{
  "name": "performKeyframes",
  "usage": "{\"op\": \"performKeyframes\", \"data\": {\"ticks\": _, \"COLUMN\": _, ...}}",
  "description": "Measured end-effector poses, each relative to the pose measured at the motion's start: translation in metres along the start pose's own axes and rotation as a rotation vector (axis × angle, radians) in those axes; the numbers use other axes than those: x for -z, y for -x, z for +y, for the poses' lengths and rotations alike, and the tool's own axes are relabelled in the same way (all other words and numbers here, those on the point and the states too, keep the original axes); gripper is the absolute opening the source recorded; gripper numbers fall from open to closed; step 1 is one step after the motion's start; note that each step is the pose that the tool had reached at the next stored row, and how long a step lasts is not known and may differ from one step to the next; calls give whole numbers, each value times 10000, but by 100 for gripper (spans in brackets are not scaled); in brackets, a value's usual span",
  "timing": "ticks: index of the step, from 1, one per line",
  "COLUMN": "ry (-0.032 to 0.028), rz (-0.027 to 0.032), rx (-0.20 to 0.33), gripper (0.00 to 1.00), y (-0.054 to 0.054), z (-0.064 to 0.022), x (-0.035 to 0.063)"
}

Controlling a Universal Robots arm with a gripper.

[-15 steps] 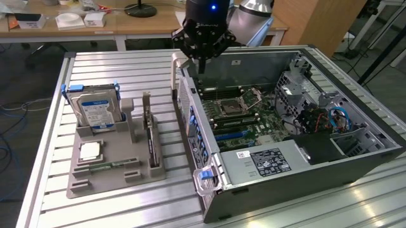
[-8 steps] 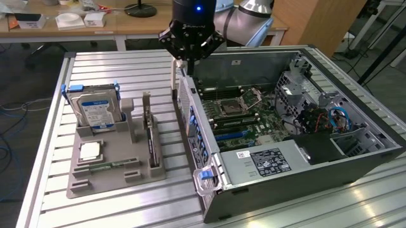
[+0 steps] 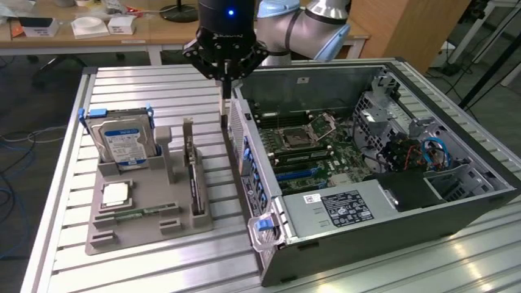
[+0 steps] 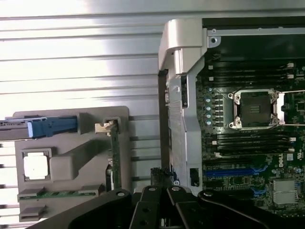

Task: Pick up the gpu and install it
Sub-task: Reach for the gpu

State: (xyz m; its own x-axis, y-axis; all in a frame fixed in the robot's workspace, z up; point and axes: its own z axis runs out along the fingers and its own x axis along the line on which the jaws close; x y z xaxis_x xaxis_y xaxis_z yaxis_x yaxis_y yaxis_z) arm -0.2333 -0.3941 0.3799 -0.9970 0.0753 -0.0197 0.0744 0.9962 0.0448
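I read the surface (image 3: pixel 122 85) as silver with a ribbed stripe pattern. The holder (image 3: pixel 146 235) is plain grey. The gpu (image 3: pixel 194 183) shows a dark edge, green in the wrist view. The hard drive (image 3: pixel 124 141) is silver with a blue-white label. The claw (image 3: pixel 226 85) is black. The motherboard (image 3: pixel 313 149) is green with blue slots (image 3: pixel 297 174).

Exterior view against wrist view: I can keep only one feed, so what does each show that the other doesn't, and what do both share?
Exterior view adds the power supply, the blue cables, the arm and the desk behind. Wrist view adds the silver end bracket, seen from above. Both share the shut gripper, the gpu standing edge-on in the grey holder, the hard drive and the motherboard.
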Motion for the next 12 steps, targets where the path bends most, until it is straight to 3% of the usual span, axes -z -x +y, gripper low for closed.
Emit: {"op": "performKeyframes", "data": {"ticks": 12, "ry": -4, "rz": 57, "rx": 1, "gripper": 11, "y": -398, "z": -57, "x": -43}}
